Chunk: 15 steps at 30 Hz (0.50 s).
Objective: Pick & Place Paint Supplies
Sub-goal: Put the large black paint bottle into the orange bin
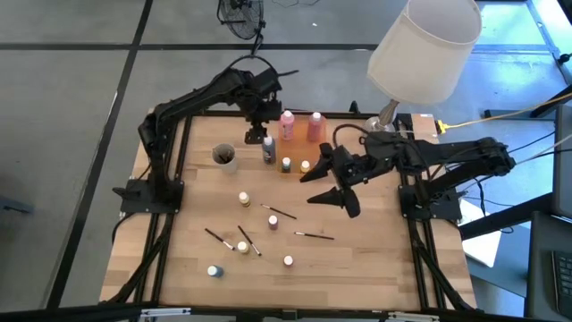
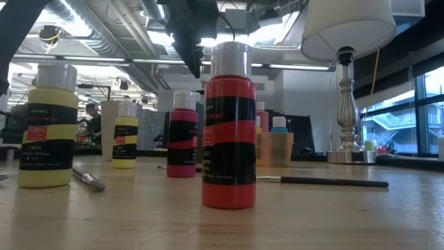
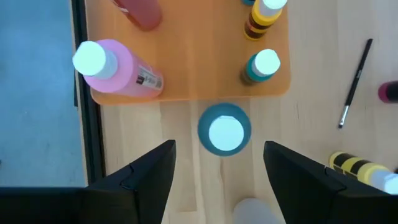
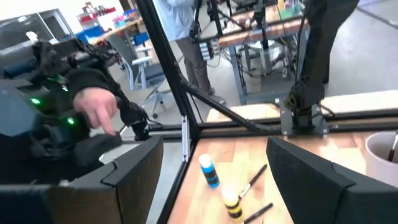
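The left pincer (image 3: 217, 171) is hovering partly open and empty over a blue-capped bottle (image 3: 224, 129) at the upper middle of the surface (image 1: 357, 259), while the right pincer (image 1: 332, 186) is hanging open and empty at centre right, small bottles and brushes (image 1: 279, 212) scattered below.

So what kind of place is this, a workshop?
Probably a robotics lab: exposed ceiling ducts, cluttered workbenches behind, and a person's hand on a control rig beside the wooden table.
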Each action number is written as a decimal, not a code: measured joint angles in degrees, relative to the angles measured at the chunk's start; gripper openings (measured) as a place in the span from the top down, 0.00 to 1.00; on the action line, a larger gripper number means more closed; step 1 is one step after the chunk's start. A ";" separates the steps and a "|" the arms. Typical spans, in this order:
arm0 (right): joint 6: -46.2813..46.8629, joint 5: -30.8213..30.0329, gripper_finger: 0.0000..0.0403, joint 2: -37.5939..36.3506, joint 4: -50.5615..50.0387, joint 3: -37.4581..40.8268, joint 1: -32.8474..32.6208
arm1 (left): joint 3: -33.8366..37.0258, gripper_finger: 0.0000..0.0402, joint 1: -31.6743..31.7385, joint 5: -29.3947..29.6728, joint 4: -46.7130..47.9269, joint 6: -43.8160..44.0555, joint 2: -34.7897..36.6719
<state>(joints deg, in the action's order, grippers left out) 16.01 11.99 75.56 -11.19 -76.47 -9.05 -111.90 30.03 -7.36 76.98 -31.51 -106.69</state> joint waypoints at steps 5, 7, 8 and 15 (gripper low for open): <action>1.26 0.59 0.28 0.95 -1.08 0.00 -0.01 | 0.00 0.40 -1.22 0.28 -0.04 0.42 -0.02; 1.36 1.75 0.28 0.95 -1.12 0.00 -0.01 | 0.02 0.40 -1.56 0.28 -2.19 0.55 -0.03; 1.34 2.39 0.28 0.95 -1.12 0.00 -0.01 | 0.02 0.40 -1.72 0.32 -3.20 1.34 -0.04; 3.04 6.64 0.28 -0.47 -0.97 0.02 -0.10 | 0.04 0.40 -1.70 3.30 -1.23 3.89 -1.02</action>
<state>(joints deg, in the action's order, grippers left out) 19.05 18.63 75.09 -12.16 -76.44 -9.15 -111.85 28.32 -4.07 75.74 -27.62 -107.72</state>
